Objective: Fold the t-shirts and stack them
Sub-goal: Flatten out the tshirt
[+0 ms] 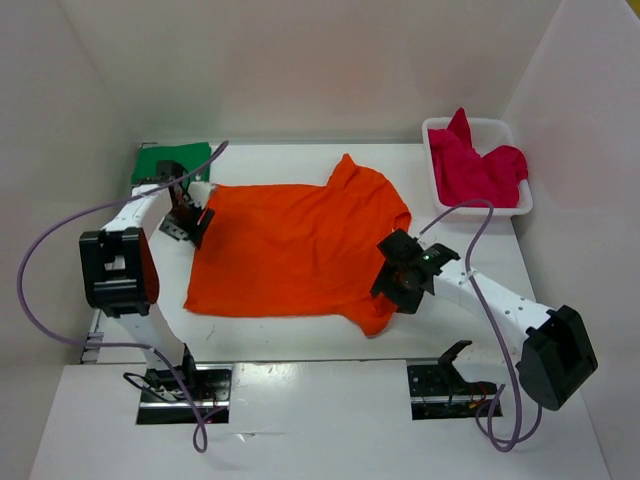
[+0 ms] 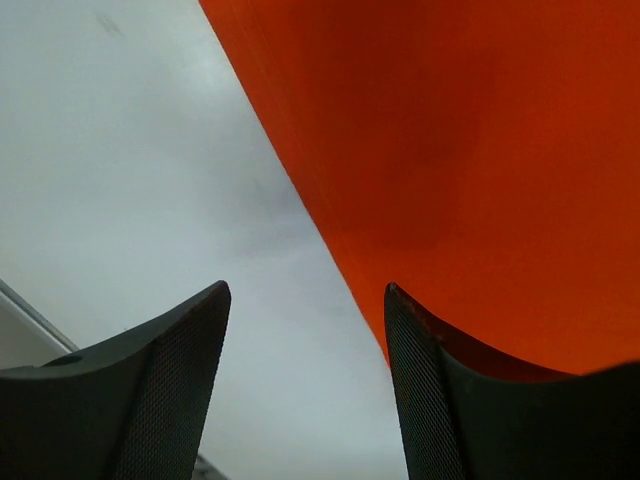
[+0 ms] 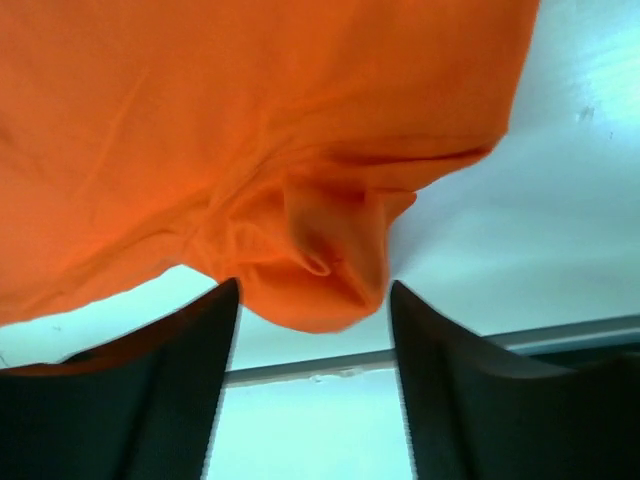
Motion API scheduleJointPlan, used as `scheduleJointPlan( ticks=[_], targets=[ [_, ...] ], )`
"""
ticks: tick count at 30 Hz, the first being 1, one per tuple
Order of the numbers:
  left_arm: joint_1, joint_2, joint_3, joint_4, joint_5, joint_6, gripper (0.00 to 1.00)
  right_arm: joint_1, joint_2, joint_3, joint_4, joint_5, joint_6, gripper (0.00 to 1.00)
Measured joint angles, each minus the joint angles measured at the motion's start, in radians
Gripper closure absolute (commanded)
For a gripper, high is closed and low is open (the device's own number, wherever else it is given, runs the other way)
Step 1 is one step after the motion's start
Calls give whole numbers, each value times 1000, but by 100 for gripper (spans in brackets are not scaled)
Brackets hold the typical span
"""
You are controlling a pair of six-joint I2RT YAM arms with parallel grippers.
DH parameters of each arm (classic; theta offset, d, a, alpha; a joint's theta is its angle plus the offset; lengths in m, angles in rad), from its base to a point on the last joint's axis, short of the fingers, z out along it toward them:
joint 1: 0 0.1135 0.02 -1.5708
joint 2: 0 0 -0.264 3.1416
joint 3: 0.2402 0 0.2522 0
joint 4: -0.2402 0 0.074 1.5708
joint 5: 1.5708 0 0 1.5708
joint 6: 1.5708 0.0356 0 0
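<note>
The orange t-shirt (image 1: 295,250) lies spread flat in the middle of the table. My left gripper (image 1: 190,222) is open at the shirt's left hem edge; in the left wrist view (image 2: 305,300) one finger is over the orange cloth (image 2: 480,150) and one over bare table. My right gripper (image 1: 400,285) is open over the shirt's near right sleeve; in the right wrist view (image 3: 313,300) the bunched sleeve (image 3: 310,270) lies just ahead of the jaws. The green t-shirt (image 1: 170,160) lies folded at the far left. The magenta-red t-shirt (image 1: 478,165) is heaped in the basket.
The white basket (image 1: 520,205) stands at the far right corner. White walls enclose the table on three sides. A metal rail (image 3: 430,352) runs along the near table edge. Purple cables (image 1: 60,240) loop beside both arms.
</note>
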Motion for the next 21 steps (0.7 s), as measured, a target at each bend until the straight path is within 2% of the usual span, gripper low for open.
scheduleJointPlan(
  ticks=[3,9,13,17,18,19,21],
  targets=[
    [0,-121,-156,-54,-37,42,28,12,12,-16,-21,-8,21,17],
    [2,-336,-412,-149,-84,93,28,26,-33,-18,-72,23,107,17],
    [2,-356,-492,-195,-91,101,27,19,-51,-61,-47,45,159,17],
    [2,-343,-494,-203,-90,127,18,13,32,-114,-5,46,172,17],
    [-3,-325,-488,-209,-90,131,16,13,57,-121,7,47,172,20],
    [-8,-298,-480,-212,-91,137,10,13,80,-125,21,47,171,29],
    [-27,-236,-466,-214,-92,150,10,13,119,-127,47,48,165,43]
  ],
)
